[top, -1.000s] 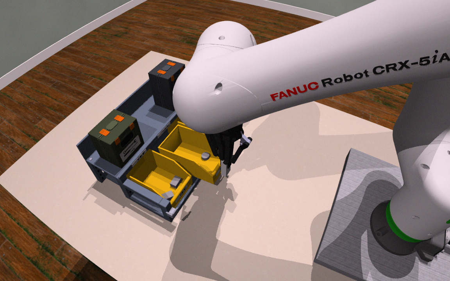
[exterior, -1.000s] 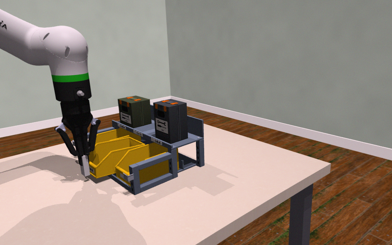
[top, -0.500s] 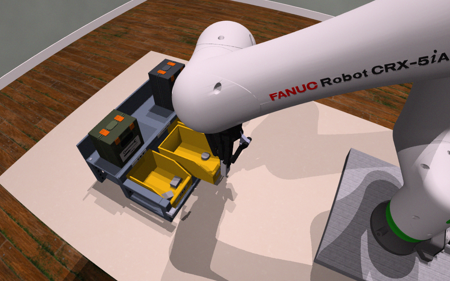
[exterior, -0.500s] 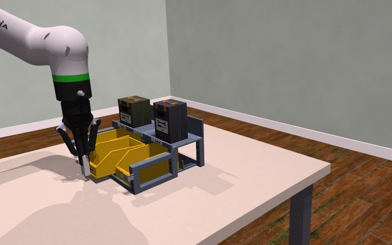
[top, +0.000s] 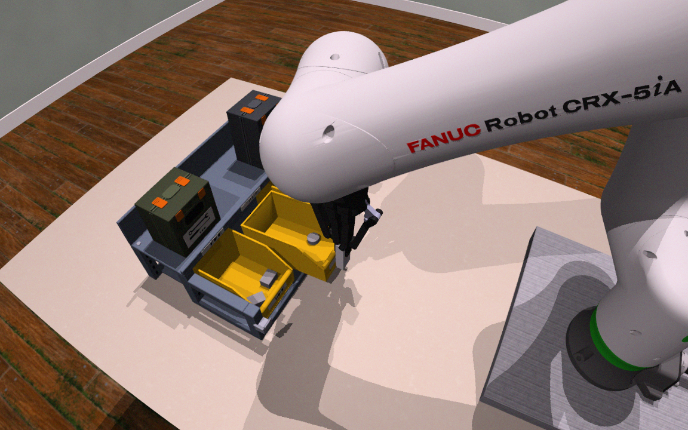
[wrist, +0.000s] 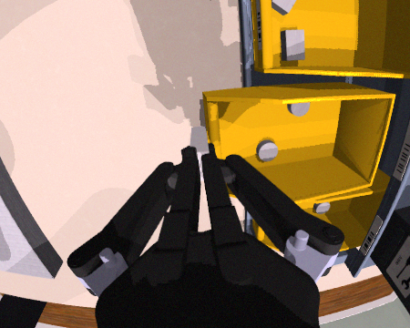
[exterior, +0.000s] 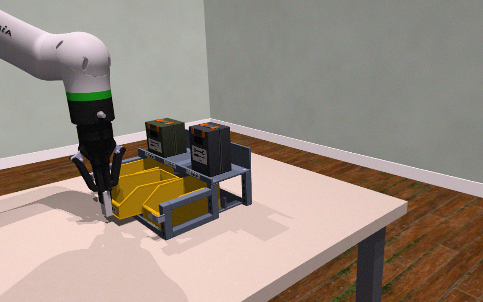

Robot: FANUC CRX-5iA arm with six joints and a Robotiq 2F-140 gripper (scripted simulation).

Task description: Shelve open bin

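The middle yellow bin, with round grey parts inside, lies across the shelf's front lip. Its open front juts out over the table and its rear rim is in front of the upper board. It looks tilted, front high; what bears its underside is hidden. My gripper is shut and empty, pointing down just outside the bin's front; contact is unclear. One neighbouring bin stands behind the lip with its parts; the other bin is partly covered.
The shelf has side rails and an upper board. A green case and a dark case stand on that board. The robot's metal base plate is on the table's opposite side.
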